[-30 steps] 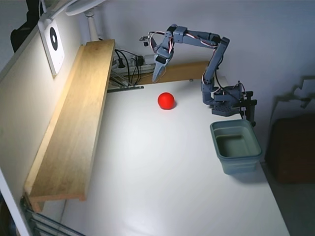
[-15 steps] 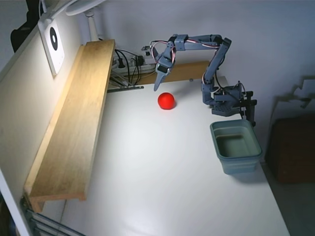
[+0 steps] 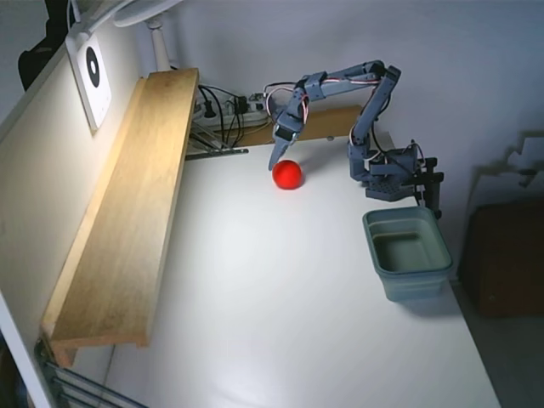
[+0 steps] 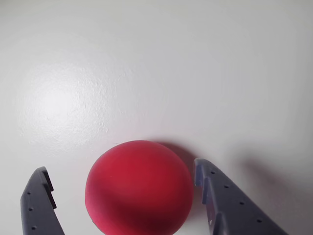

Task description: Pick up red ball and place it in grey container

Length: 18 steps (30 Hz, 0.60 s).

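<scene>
Arm bent forward, claw spread, straddling red ball.

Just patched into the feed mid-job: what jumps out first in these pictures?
The small bright red ball on the white table catches the eye first, lying near the far edge in the fixed view. The wrist view shows the open grey-blue pincer with a finger on each side of the ball, not yet closed on it. The grey-blue rectangular plastic tub sits empty at the table's right edge, near the arm's base.
</scene>
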### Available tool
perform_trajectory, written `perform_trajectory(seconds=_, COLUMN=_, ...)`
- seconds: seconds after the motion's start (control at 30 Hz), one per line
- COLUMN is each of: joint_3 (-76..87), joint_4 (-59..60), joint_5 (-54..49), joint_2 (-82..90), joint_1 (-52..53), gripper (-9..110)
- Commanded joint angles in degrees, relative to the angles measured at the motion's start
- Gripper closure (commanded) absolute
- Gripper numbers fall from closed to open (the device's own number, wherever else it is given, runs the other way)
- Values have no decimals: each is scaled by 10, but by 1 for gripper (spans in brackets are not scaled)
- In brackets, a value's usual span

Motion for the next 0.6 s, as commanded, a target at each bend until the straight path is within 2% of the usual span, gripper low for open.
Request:
perform_trajectory(seconds=0.0, joint_3=22, joint_4=-36, joint_5=1, joint_2=6, joint_1=6, gripper=63)
perform_trajectory(seconds=0.57, joint_3=141, joint_4=-247, joint_5=1, joint_2=-86, joint_1=6, gripper=63)
